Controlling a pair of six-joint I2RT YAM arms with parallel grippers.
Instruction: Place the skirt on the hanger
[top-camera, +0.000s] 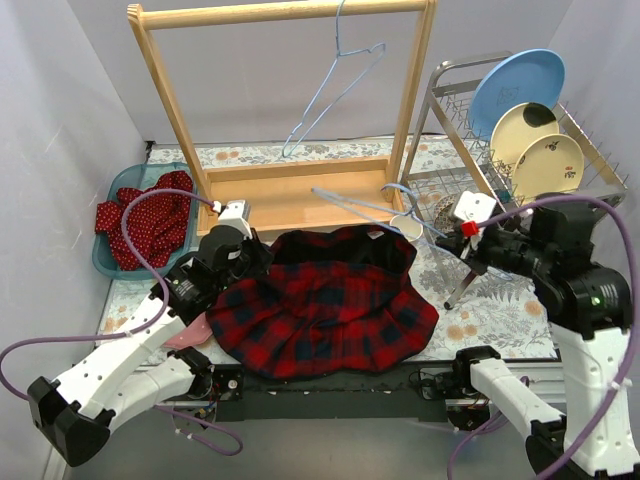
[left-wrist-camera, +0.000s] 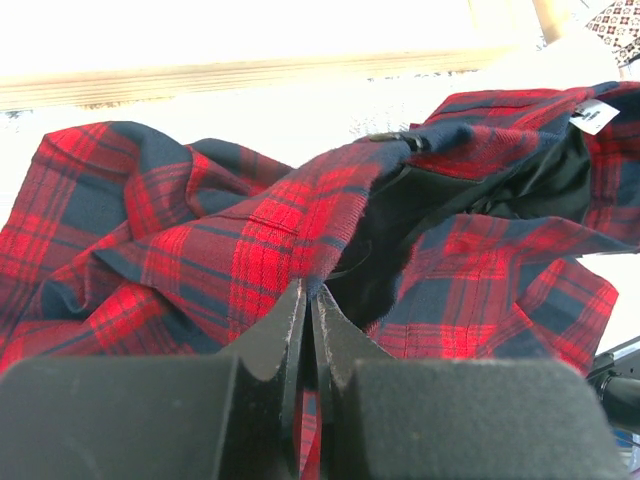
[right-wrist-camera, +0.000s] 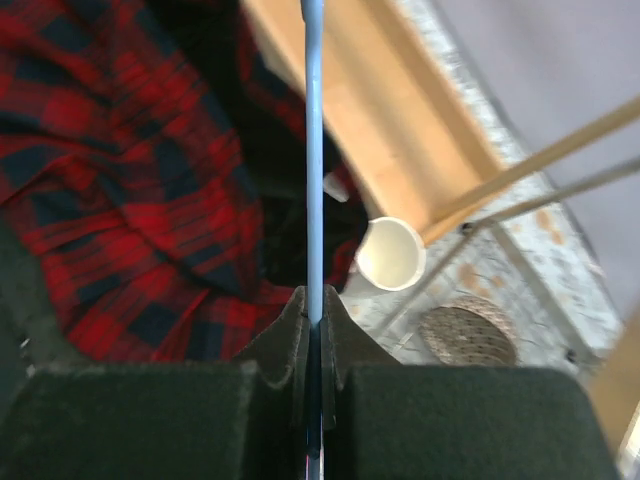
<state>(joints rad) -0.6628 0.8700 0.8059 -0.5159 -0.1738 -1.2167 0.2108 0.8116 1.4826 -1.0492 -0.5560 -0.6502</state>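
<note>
The red and navy plaid skirt (top-camera: 330, 310) lies spread on the table in front of the wooden rack. My left gripper (top-camera: 262, 258) is at its upper left edge, shut on a fold of the fabric; in the left wrist view the cloth (left-wrist-camera: 230, 250) runs between the closed jaws (left-wrist-camera: 308, 292). My right gripper (top-camera: 450, 238) is right of the skirt, shut on a light blue wire hanger (top-camera: 365, 207) that reaches left over the skirt's waistband. The right wrist view shows the hanger's rod (right-wrist-camera: 314, 150) pinched at the jaw tips (right-wrist-camera: 315, 302), above the skirt (right-wrist-camera: 110, 180).
A second blue hanger (top-camera: 335, 85) hangs from the wooden rack's top bar (top-camera: 280, 13). A white cup (top-camera: 405, 226) lies by the rack's base. A dish rack (top-camera: 600, 160) with plates stands at back right. A teal bin (top-camera: 108, 190) with red dotted cloth sits on the left.
</note>
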